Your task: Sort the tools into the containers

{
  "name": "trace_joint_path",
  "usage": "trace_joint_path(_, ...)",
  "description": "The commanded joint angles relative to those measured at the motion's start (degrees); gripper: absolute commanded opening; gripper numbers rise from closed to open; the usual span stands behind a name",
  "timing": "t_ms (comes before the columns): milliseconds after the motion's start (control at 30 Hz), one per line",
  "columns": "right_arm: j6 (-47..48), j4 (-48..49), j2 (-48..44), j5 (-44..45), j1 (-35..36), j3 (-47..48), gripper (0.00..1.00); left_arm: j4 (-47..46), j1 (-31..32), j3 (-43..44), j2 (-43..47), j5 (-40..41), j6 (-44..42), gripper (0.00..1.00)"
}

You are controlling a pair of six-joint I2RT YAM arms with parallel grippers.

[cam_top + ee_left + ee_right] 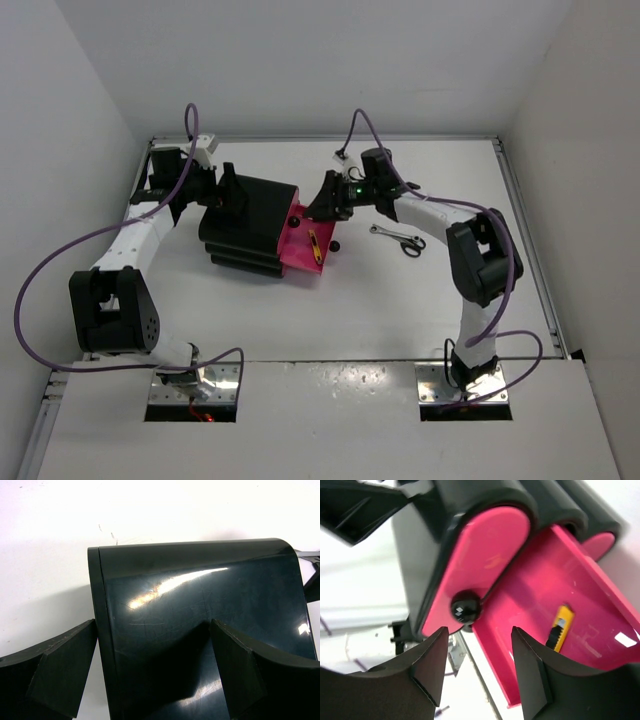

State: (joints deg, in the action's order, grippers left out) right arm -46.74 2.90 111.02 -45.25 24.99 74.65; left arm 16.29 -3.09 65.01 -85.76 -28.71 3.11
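Your right gripper [477, 630] hangs with jaws apart, nothing between them, just below a closed drawer's knob [466, 606]. The yellow-and-black knife [560, 628] lies in the pulled-out pink drawer [530, 590], its long axis at a slant to the drawer front. Your left gripper [153, 622] is spread astride the black drawer unit [200, 590].

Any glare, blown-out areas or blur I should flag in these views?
Top external: evenly lit, sharp, soft shadows on the table. Left wrist: glare streaks across the glossy black drawer unit, table blown out white, left hand's fingers dark and soft. Right wrist: open pink drawer and knob slightly blurred, small glare patch on the drawer floor, right hand's fingers in shadow.
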Motion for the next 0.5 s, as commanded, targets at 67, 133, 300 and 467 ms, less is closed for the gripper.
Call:
trace_joint_path(67,10.2,2.7,-8.3,-9.4,-5.3,-0.7,0.52,13.7,0.4,-5.2,-5.2,6.1,-5.4,0.97)
trace_joint_path(133,19.6,-1.4,-10.0,-11.3,-6.9,-1.9,0.52,13.7,0.4,-5.2,-5.2,6.1,-5.4,0.97)
trace_joint_path(300,54.9,-23.2,-14.5,-4.7,-8.6,-6.7,0.55,13.7,0.4,-5.2,-5.2,5.6,-5.4,0.97)
trace_joint_path(467,71.3,-25.8,-15.2,2.7,-7.9,-10.6,0.58,13.7,0.4,-5.2,-5.2,5.6,-5.4,0.97)
